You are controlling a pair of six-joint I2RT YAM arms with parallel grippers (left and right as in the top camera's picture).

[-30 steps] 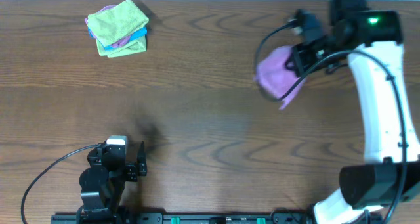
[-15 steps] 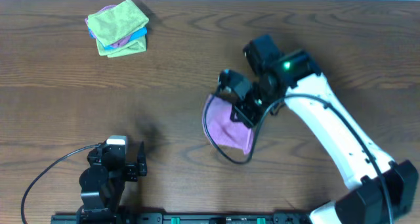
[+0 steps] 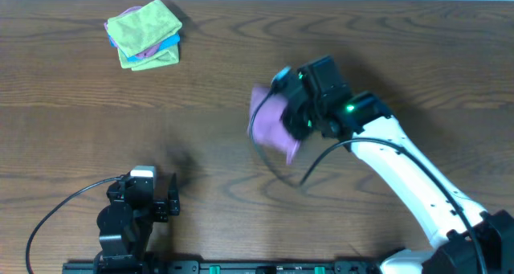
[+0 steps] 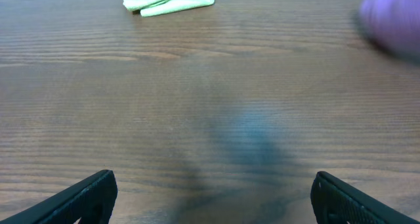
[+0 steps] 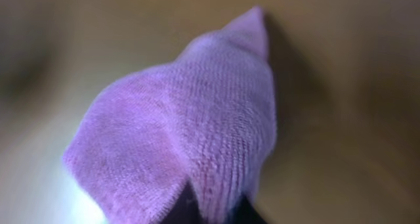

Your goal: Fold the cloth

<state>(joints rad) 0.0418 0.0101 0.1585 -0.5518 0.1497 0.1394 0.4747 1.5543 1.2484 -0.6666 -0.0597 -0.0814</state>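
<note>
While the left claw rests low at the near-left part of the desk with its two fingers spread wide and nothing between them, the right claw is out over the middle of the desk, pinched tight on the lilac cloth. From the right wrist view, the cloth is bunched, gathered into the fingers at one end and tapering to a loose corner at the other. Whether that corner touches the desk cannot be told. From the left wrist, the cloth is a purple blur at the far right. Well apart, at the far-left corner, lies a stack of folded cloths, lime-green on top, blue beneath.
</note>
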